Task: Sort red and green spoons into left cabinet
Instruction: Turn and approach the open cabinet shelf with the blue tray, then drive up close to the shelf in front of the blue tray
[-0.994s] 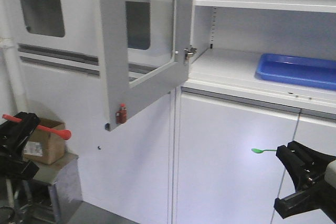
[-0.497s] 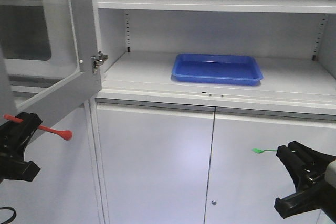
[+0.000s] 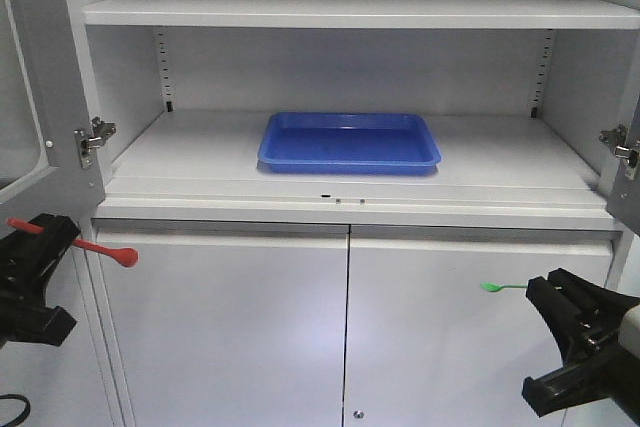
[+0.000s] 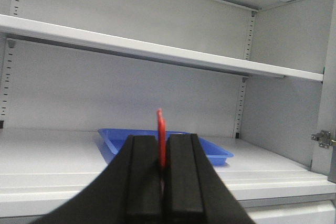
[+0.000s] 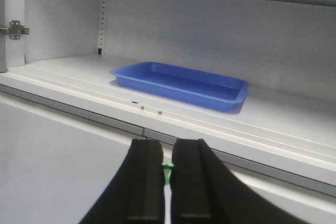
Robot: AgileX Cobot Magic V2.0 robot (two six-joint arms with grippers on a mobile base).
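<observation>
The red spoon [image 3: 100, 246] juts right out of my left gripper [image 3: 52, 234], which is shut on its handle; in the left wrist view the red spoon [image 4: 161, 137] stands edge-on between the black fingers [image 4: 143, 174]. My right gripper [image 3: 545, 292] is shut on the green spoon [image 3: 497, 287], whose bowl points left; only a sliver of the green spoon [image 5: 167, 172] shows in the right wrist view. Both hang below the shelf of the open grey-white cabinet [image 3: 500, 152], where a blue tray [image 3: 349, 142] lies centred. The blue tray [image 4: 113, 135] and the blue tray [image 5: 181, 85] show in both wrist views.
An upper shelf [image 3: 350, 9] spans the cabinet above the tray. Cabinet doors stand open at the left [image 3: 40, 77] and right [image 3: 625, 167], with hinges on them. Two closed lower doors [image 3: 345, 327] face me under the shelf edge.
The whole view has swung right until the open cabinet and blue tray sit centred in front. Both grippers keep their places in the frame, still holding the spoons.
</observation>
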